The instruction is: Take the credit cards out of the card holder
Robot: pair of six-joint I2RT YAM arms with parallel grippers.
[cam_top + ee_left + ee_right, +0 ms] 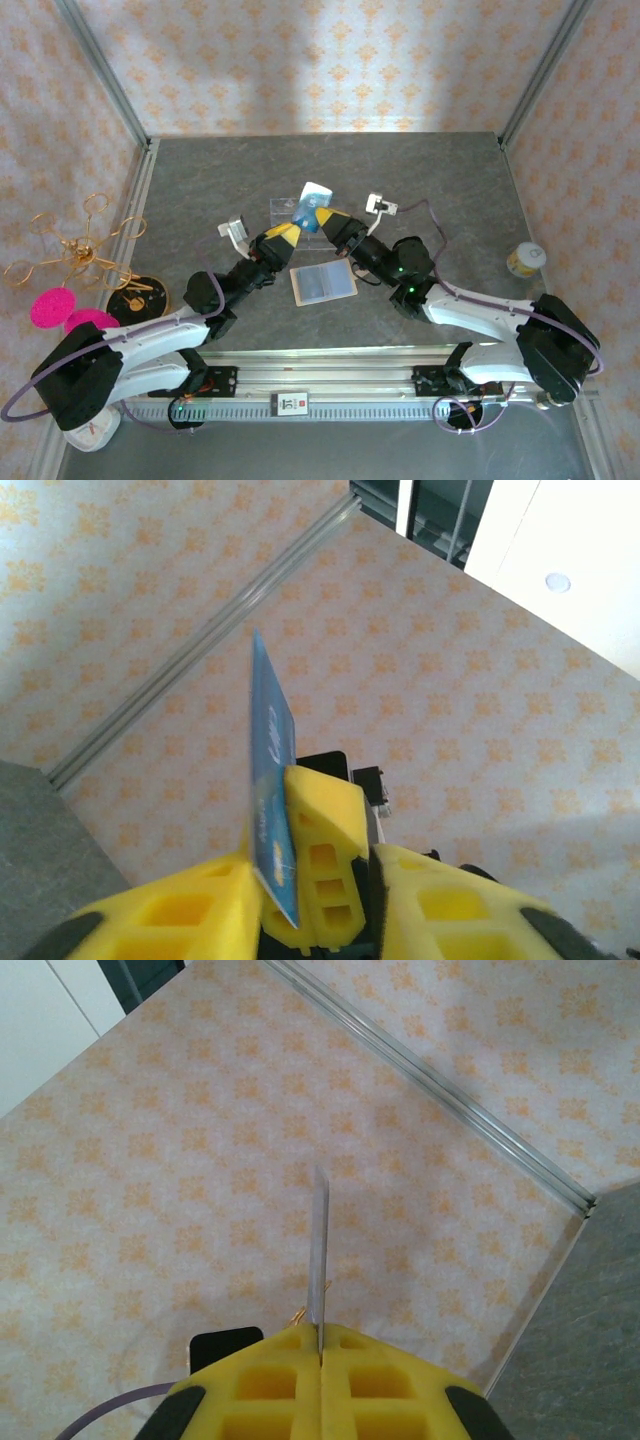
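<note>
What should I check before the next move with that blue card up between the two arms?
1. Blue card between the left fingers: ok, it sits between them.
2. Left fingers gripping it firmly: not yet.
3. Right fingers shut on a thin flat piece seen edge-on: ok.
4. Whether that piece is the same card: ok, it is.
5. Card holder lying flat on the table, apart from both arms: ok.
</note>
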